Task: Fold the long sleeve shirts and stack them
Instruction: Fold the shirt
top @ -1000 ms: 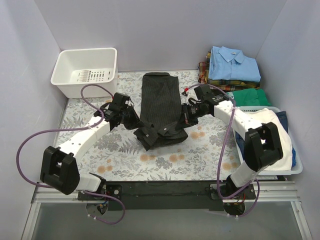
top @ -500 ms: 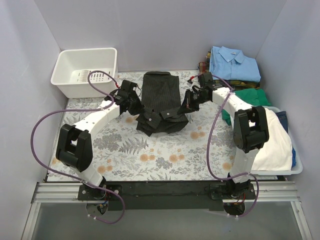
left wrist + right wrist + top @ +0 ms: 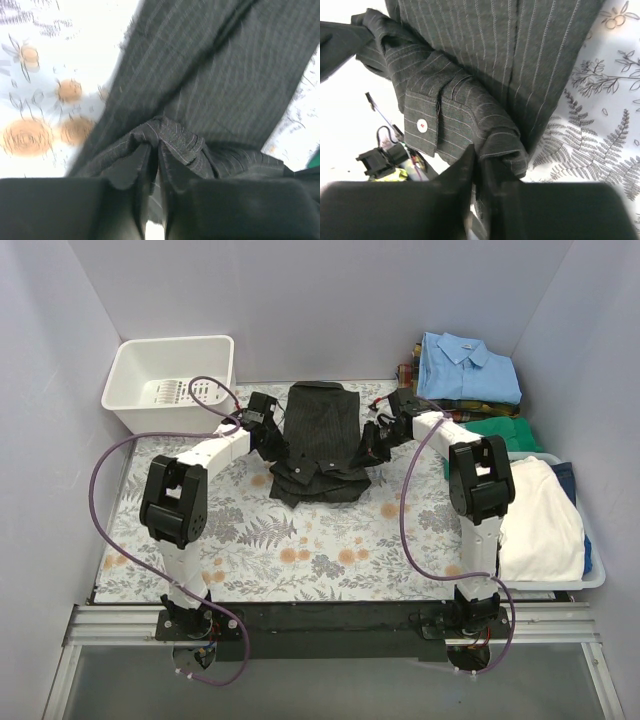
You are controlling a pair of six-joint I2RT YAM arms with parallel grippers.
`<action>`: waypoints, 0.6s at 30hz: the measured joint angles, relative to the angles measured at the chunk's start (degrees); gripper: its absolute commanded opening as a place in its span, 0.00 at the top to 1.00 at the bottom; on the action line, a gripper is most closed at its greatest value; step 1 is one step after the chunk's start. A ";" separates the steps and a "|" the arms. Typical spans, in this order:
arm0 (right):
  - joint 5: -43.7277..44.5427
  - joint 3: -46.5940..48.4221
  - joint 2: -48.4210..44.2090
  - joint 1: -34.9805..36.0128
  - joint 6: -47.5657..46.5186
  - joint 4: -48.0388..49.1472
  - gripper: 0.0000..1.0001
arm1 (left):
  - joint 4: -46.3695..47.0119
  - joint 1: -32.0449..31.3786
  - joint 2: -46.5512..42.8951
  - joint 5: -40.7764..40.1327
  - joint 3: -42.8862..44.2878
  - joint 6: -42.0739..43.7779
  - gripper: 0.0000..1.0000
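Observation:
The black pinstriped long sleeve shirt lies at the back middle of the table, its near part doubled over the far part. My left gripper is at its left edge and my right gripper at its right edge. In the left wrist view the left gripper stands nearly closed with a bunched fold of the shirt pinched at the tips. In the right wrist view the right gripper pinches a rolled edge of the shirt, beside a cuff with a pale button. More folded shirts, light blue over plaid, are stacked back right.
A white basket stands at the back left. A green cloth lies below the stack. A white bin holding white and blue cloth sits along the right wall. The floral tablecloth covers the whole table top.
Both arms swung toward the back, carrying the shirt's near end over its far part. The shirt is now a shorter bundle, and both arms stretch far from their bases.

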 measured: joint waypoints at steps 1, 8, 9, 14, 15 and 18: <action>-0.09 0.31 0.57 -0.04 0.22 0.13 0.66 | 0.00 0.28 1.01 0.02 0.74 0.22 0.64; -0.42 3.19 1.88 -0.87 0.70 1.62 0.47 | 0.15 3.02 4.76 1.62 5.79 1.27 0.41; -0.37 3.69 1.88 -1.09 0.72 1.95 0.47 | 0.07 3.41 4.76 1.77 6.75 1.40 0.41; 0.28 4.11 0.42 -2.64 0.44 2.97 0.44 | 1.38 5.51 4.17 3.06 10.08 2.86 0.40; 0.61 3.56 -0.24 -3.02 0.20 3.37 0.44 | 1.42 5.86 3.72 3.23 9.84 3.17 0.40; 1.73 0.57 -3.37 -3.69 -0.72 3.69 0.44 | 1.95 6.58 1.51 4.04 6.49 4.52 0.40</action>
